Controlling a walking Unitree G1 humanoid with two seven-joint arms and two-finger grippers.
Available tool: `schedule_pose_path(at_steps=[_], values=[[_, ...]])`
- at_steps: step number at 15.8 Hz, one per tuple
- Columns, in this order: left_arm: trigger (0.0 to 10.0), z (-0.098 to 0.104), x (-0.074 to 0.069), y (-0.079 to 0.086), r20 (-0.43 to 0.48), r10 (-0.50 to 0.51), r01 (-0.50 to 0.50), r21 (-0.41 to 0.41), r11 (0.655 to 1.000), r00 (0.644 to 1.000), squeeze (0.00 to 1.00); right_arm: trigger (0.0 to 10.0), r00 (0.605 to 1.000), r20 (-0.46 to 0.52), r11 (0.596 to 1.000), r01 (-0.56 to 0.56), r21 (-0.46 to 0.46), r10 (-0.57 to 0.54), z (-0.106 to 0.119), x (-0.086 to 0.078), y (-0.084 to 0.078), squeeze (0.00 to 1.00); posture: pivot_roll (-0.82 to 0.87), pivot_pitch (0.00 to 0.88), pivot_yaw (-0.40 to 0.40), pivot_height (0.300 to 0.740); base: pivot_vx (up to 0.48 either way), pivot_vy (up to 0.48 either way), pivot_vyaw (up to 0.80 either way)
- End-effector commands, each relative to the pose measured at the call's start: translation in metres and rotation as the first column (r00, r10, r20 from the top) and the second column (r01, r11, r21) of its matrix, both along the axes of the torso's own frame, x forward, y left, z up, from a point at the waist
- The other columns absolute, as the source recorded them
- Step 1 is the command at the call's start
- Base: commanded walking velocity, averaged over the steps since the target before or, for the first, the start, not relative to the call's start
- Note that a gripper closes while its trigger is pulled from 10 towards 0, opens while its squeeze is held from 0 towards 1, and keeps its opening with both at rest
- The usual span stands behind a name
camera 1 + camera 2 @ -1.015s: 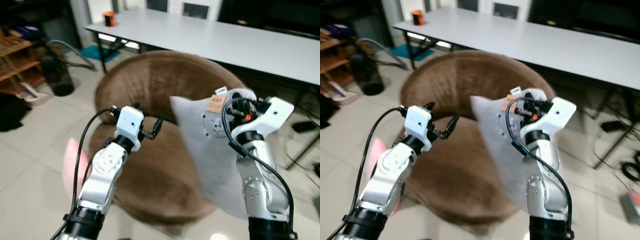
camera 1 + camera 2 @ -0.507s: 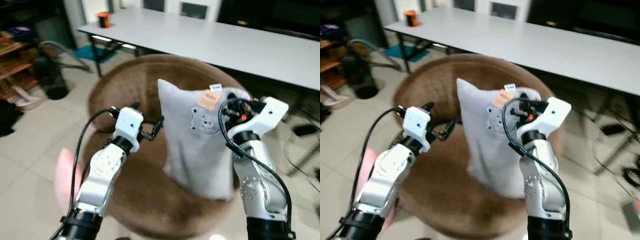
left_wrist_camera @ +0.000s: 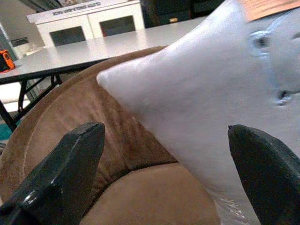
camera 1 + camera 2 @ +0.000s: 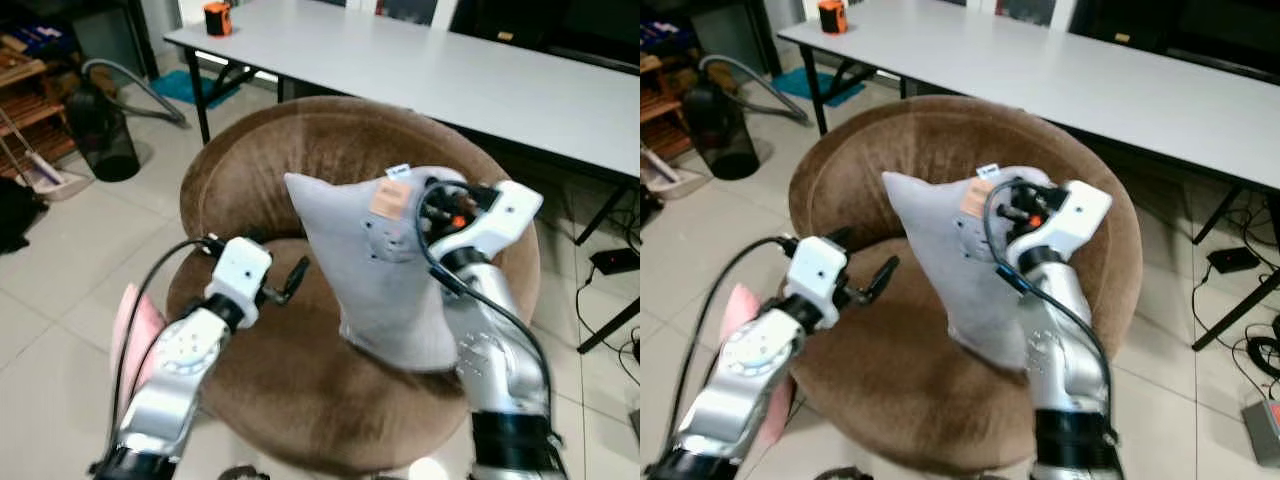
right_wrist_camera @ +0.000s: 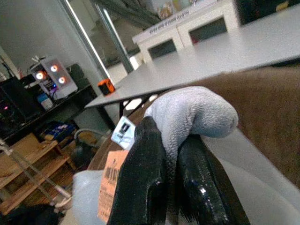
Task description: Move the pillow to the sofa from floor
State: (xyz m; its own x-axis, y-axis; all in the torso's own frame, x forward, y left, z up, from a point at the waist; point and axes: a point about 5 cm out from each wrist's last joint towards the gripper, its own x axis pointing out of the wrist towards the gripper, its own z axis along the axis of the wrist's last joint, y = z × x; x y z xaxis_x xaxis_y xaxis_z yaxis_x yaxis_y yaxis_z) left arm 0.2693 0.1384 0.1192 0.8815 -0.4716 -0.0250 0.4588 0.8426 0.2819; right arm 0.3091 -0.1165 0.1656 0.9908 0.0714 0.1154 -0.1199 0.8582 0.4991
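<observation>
**The pillow hangs over the round sofa**

The right gripper [image 5: 171, 187] has its two black fingers pressed together on a bunched corner of the grey pillow [image 4: 375, 270]. The pillow sits in the middle of the head pictures, hanging from that top corner. Its bottom edge is down at the brown sofa [image 4: 300, 390] seat, but I cannot tell if it is really resting there or just brushing it.

The left gripper [image 3: 164, 173] has its fingers wide apart and holds nothing. It floats just left of the pillow, over the front of the seat.

What could go wrong? The pillow is held by only one small corner (a soft, squishy one). I think that corner could slip out of the fingers if the arm jerks. The pillow also leans a little, so if it is let go too high it might flop over the right edge of the seat and fall to the floor. The orange tag [image 4: 386, 198] near the fingers could get snagged too.

The sofa is shaped like a big bowl with a curved back. Right now only the pillow is in it. A pink thing [image 4: 132, 325] lies on the floor at the lower left. An orange and black tape measure stands on the white table [image 4: 480, 80] at the top.
</observation>
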Motion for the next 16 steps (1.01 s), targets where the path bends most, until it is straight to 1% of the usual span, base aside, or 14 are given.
schedule_pose_path(at_steps=[1, 3, 4, 5, 6, 7, 9, 10, 11, 13, 14, 15, 16], values=[[10.0, -0.001, -0.006, -0.002, -0.029, -0.043, 0.043, 0.009, 0.999, 0.999, 0.00, 10.0, 0.999, 0.018, 0.999, 0.041, 0.011, -0.042, 0.004, 0.008, -0.002, 0.00, 0.10, 0.109, -0.073, 0.740, 0.000, 0.000, 0.00], [10.0, -0.002, -0.013, 0.001, -0.044, -0.059, 0.060, 0.025, 0.998, 0.997, 0.00, 10.0, 0.997, -0.034, 0.997, 0.076, 0.008, -0.075, -0.002, 0.018, -0.001, 0.00, 0.12, 0.134, -0.075, 0.740, 0.000, 0.000, 0.00], [10.0, -0.002, -0.018, 0.004, -0.053, -0.063, 0.065, 0.033, 0.997, 0.997, 0.00, 10.0, 0.991, -0.075, 0.994, 0.113, 0.006, -0.112, -0.007, 0.026, -0.001, 0.00, 0.14, 0.154, -0.079, 0.740, 0.000, 0.000, 0.00], [10.0, -0.002, -0.020, 0.006, -0.058, -0.063, 0.065, 0.037, 0.997, 0.996, 0.00, 10.0, 0.986, -0.100, 0.991, 0.134, 0.010, -0.132, -0.010, 0.031, -0.001, 0.00, 0.14, 0.160, -0.080, 0.740, 0.000, 0.000, 0.00], [10.0, -0.001, -0.023, 0.007, -0.065, -0.065, 0.068, 0.041, 0.997, 0.996, 0.00, 10.0, 0.981, -0.126, 0.988, 0.154, 0.022, -0.150, -0.014, 0.039, -0.004, 0.00, 0.15, 0.166, -0.082, 0.740, 0.000, 0.000, 0.00], [10.0, 0.000, -0.027, 0.010, -0.077, -0.074, 0.078, 0.049, 0.996, 0.994, 0.00, 10.0, 0.971, -0.160, 0.982, 0.185, 0.040, -0.176, -0.017, 0.051, -0.009, 0.00, 0.16, 0.177, -0.082, 0.740, 0.000, 0.000, 0.00], [10.0, 0.000, -0.031, 0.012, -0.096, -0.092, 0.097, 0.059, 0.994, 0.991, 0.00, 10.0, 0.975, -0.150, 0.985, 0.169, 0.031, -0.163, -0.014, 0.065, -0.013, 0.00, 0.16, 0.183, -0.081, 0.740, 0.000, 0.000, 0.00], [10.0, 0.001, -0.032, 0.012, -0.102, -0.096, 0.103, 0.062, 0.993, 0.990, 0.00, 10.0, 0.979, -0.140, 0.988, 0.152, 0.025, -0.147, -0.010, 0.072, -0.015, 1.00, 0.16, 0.186, -0.078, 0.740, 0.000, 0.000, 0.00], [10.0, 0.001, -0.033, 0.012, -0.107, -0.100, 0.108, 0.064, 0.992, 0.989, 0.00, 10.0, 0.983, -0.125, 0.990, 0.136, 0.022, -0.133, -0.003, 0.080, -0.018, 1.00, 0.16, 0.186, -0.078, 0.740, 0.000, 0.000, 0.00], [10.0, 0.003, -0.031, 0.011, -0.104, -0.102, 0.109, 0.064, 0.992, 0.989, 0.00, 10.0, 0.983, -0.082, 0.986, 0.164, -0.007, -0.164, 0.011, 0.087, -0.028, 1.00, 0.17, 0.180, -0.078, 0.740, 0.000, 0.000, 0.00], [10.0, 0.004, -0.029, 0.010, -0.097, -0.100, 0.107, 0.064, 0.992, 0.990, 0.00, 10.0, 0.978, -0.038, 0.978, 0.206, -0.018, -0.206, 0.024, 0.092, -0.041, 1.00, 0.16, 0.173, -0.076, 0.740, 0.000, 0.000, 0.00], [10.0, 0.004, -0.027, 0.009, -0.092, -0.095, 0.101, 0.063, 0.993, 0.991, 0.00, 10.0, 0.972, -0.014, 0.972, 0.232, -0.027, -0.233, 0.031, 0.095, -0.050, 1.00, 0.16, 0.159, -0.074, 0.740, 0.000, 0.000, 0.00], [10.0, 0.004, -0.025, 0.008, -0.085, -0.086, 0.092, 0.063, 0.994, 0.993, 0.00, 10.0, 0.972, -0.002, 0.971, 0.236, -0.044, -0.237, 0.033, 0.096, -0.054, 1.00, 0.15, 0.152, -0.073, 0.740, 0.000, 0.000, 0.00]])
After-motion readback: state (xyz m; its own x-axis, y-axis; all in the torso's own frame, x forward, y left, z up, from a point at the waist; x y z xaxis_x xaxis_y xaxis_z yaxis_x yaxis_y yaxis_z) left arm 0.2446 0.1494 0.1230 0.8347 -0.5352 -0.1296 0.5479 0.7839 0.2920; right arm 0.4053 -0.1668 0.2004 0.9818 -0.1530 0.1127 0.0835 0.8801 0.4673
